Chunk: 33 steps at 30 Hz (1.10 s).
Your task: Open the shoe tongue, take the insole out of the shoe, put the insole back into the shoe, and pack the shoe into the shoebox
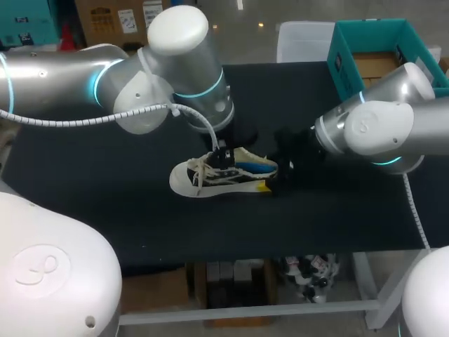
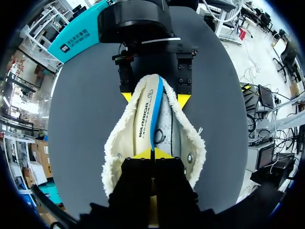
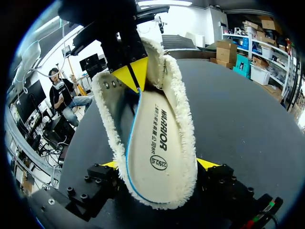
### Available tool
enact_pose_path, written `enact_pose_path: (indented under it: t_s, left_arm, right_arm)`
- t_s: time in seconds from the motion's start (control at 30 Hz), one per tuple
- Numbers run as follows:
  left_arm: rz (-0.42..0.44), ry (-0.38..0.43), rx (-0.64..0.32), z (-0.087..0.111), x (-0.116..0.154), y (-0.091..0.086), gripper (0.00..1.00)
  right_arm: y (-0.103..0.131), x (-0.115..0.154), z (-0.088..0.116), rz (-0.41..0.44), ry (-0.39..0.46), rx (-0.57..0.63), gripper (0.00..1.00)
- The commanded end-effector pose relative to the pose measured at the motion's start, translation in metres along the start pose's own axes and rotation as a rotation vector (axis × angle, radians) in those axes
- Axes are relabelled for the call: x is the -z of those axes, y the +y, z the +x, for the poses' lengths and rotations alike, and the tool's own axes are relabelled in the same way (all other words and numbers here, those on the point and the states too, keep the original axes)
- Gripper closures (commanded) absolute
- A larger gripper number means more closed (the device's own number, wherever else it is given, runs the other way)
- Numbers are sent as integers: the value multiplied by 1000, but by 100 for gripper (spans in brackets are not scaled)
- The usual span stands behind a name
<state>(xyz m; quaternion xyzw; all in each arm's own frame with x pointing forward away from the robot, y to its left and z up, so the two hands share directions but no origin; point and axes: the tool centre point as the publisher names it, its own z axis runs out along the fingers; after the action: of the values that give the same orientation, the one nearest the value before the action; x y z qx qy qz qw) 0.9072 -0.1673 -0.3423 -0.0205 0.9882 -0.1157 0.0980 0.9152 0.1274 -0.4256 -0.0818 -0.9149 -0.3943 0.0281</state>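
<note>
Clamping the shoe [image 1: 210, 179] at the heel, the right gripper [image 3: 159, 164] presses both its sides. The left gripper [image 2: 152, 153] pinches the insole [image 2: 145, 117], tilted on edge inside.

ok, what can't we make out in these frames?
- Head view: fingertips of the left gripper and their hold on the insole, hidden down inside the shoe.
- Head view: shoebox interior, partly covered by the right arm, cut by the edge.
- Left wrist view: the shoe toe and laces, under that gripper's body.
- Right wrist view: toe again, behind the insole.
</note>
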Motion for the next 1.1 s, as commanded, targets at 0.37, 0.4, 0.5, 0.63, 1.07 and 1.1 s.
enact_pose_path:
  t_s: [0.37, 0.4, 0.5, 0.63, 1.07, 1.1]
  left_arm:
    - [150, 34, -34, -5, 19, -3, 100]
    - [164, 38, -41, -5, 22, -3, 100]
    - [190, 41, -59, -4, 29, -5, 100]
    - [229, 49, -80, -3, 35, -7, 100]
    - [359, 74, -126, -4, 53, -17, 100]
    - [368, 76, -126, -5, 54, -17, 100]
  right_arm:
    - [-2, -4, 1, 0, 4, 0, 100]
    - [-2, -4, 1, 0, 4, 0, 100]
    - [-2, -4, 1, 0, 4, 0, 100]
    - [-2, -4, 1, 0, 4, 0, 100]
    - [-2, -4, 1, 0, 4, 0, 100]
    - [-2, -4, 1, 0, 4, 0, 100]
